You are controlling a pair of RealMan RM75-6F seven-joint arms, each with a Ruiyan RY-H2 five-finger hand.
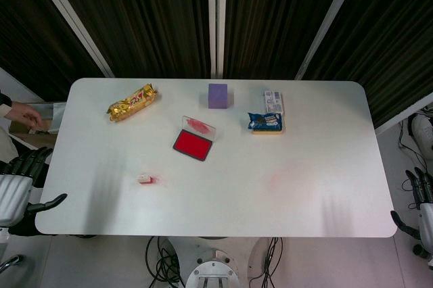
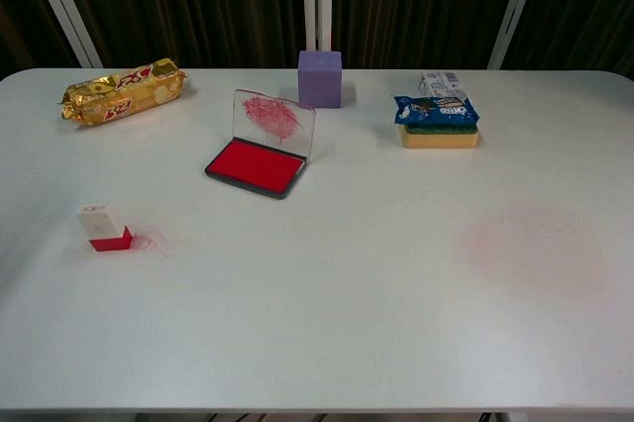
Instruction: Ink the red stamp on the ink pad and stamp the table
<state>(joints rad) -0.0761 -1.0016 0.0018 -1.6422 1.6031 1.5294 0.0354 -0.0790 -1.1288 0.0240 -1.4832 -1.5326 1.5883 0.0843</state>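
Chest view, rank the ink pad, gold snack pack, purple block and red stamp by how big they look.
1. Ink pad, with its raised lid.
2. Gold snack pack, though it lies farther back.
3. Purple block.
4. Red stamp, smallest though nearest the camera.

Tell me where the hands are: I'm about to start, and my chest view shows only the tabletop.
Observer: The left hand is off the table, just outside its near left corner, holding nothing.
Operator: And the right one?
Observer: The right hand is outside the near right corner, also off the table, fingers apart and holding nothing.
Operator: Anything else around the table that I can't see?
Observer: Yes, a person's hand is beside the table's left edge, further back than the left hand.
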